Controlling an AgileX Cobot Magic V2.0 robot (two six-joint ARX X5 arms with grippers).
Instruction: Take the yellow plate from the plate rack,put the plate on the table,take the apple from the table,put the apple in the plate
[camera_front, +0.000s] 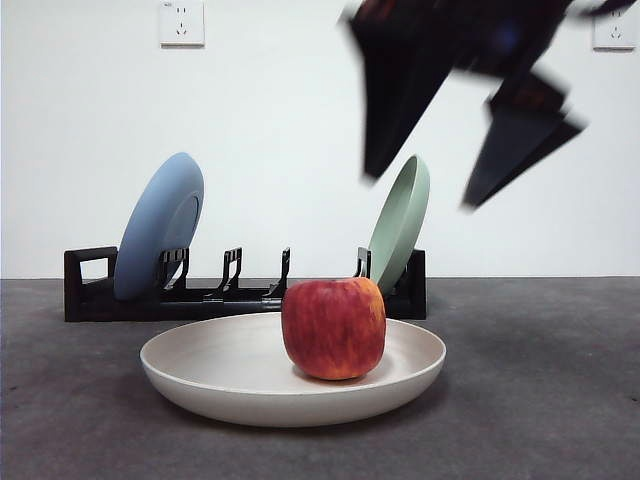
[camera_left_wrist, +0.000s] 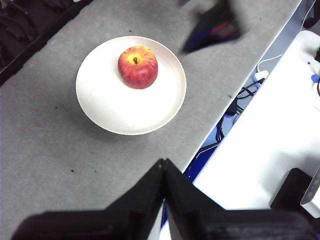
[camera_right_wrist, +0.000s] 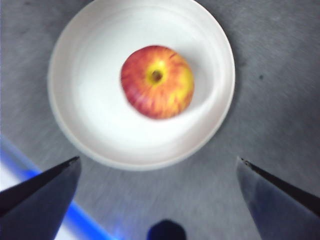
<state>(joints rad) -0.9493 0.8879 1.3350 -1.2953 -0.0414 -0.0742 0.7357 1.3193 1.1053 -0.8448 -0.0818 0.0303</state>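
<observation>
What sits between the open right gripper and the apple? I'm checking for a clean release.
Nothing: right gripper hangs above apple, only bare yellow plate visible between in the right wrist view.

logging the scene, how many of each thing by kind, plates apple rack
plates: 3, the cream plate on the table, the blue plate and the green plate in the rack
apples: 1, the apple in the cream plate
racks: 1, the rack
total: 5
</observation>
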